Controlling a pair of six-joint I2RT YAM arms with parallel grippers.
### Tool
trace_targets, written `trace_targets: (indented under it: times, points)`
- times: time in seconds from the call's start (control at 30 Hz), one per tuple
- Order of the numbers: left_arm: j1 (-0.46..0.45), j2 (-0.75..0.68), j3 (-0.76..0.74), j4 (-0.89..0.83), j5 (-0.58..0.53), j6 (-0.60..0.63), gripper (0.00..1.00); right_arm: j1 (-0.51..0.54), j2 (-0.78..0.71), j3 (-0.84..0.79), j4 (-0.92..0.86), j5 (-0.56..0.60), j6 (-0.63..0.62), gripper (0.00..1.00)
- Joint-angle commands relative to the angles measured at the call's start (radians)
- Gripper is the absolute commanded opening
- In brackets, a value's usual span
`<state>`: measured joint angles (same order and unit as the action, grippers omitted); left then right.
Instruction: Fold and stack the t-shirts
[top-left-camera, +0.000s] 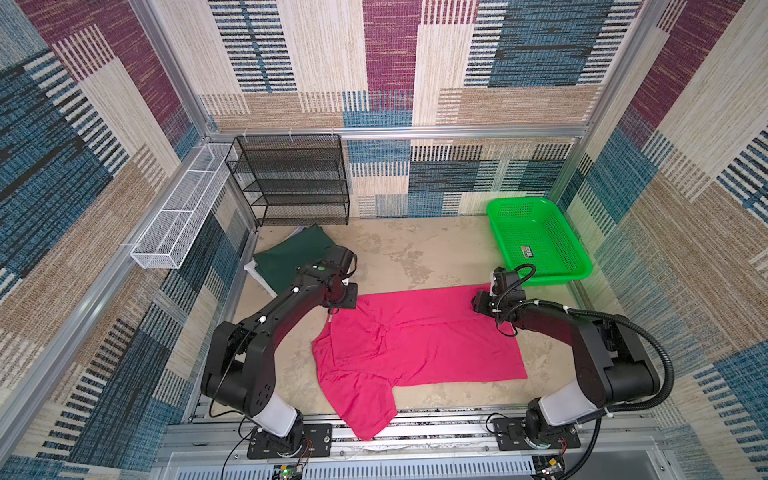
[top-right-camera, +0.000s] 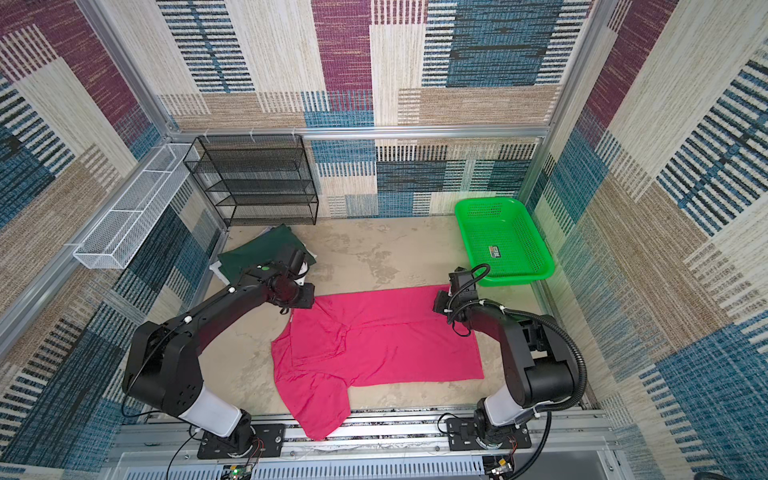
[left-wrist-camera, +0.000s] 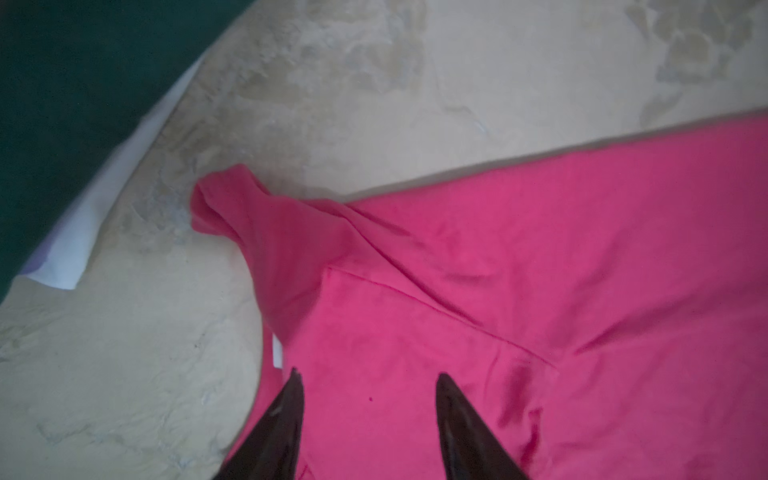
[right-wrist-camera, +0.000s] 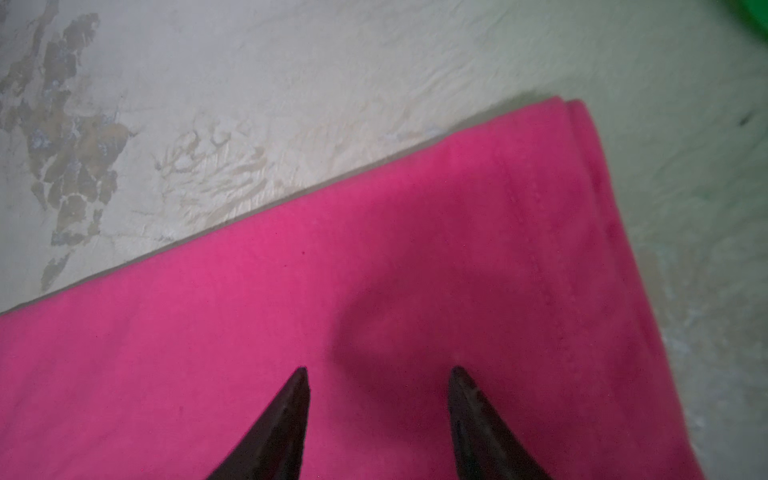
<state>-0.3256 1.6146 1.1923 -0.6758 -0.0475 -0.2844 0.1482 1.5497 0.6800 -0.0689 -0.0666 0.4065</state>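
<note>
Lying under both hands: pink t-shirt (top-left-camera: 415, 345), spread on the desk (top-left-camera: 395, 249), one sleeve reaching over the edge by the arm bases.
Left hand (left-wrist-camera: 368, 372): I see it released, fingers apart above the collar end, beside the white neck label (left-wrist-camera: 277, 353).
Right hand (right-wrist-camera: 380, 368): released too, empty, poised over the hem corner.
Beyond my left hand: dark green t-shirt (top-left-camera: 291, 257) lying atop a white t-shirt (left-wrist-camera: 83, 232).
Beyond my right hand: green basket (top-left-camera: 519, 226), apart from the pink cloth.

My left arm (top-left-camera: 286, 309) hides part of the dark green t-shirt (top-left-camera: 286, 253); the white t-shirt (left-wrist-camera: 83, 237) beneath it shows only an edge.
</note>
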Motion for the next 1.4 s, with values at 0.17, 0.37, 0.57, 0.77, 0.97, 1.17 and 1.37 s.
trace_targets:
  times: [0.17,0.37,0.57,0.77,0.97,1.17,1.37]
  points:
    - [0.111,0.123,0.052,0.124,0.07,-0.081,0.52,0.0,-0.001,-0.009,-0.109,0.02,0.015,0.56]
    - [0.115,0.19,0.07,0.124,0.06,-0.093,0.38,0.001,0.0,-0.005,-0.11,0.018,0.01,0.56]
    - [0.146,0.114,-0.031,0.191,-0.015,-0.164,0.0,0.001,-0.009,-0.008,-0.12,0.033,0.014,0.56]
    - [0.199,0.011,-0.15,0.28,-0.041,-0.216,0.0,-0.001,-0.009,-0.01,-0.138,0.077,0.041,0.55]
    - [0.231,0.053,-0.169,0.311,0.004,-0.21,0.0,-0.001,-0.018,-0.008,-0.147,0.092,0.046,0.55]
    - [0.238,0.047,-0.191,0.348,0.067,-0.194,0.2,-0.001,-0.056,0.0,-0.145,0.093,0.018,0.56]
    - [0.24,-0.058,-0.227,0.383,0.081,-0.148,0.51,-0.001,-0.092,0.053,-0.185,0.099,-0.008,0.57]
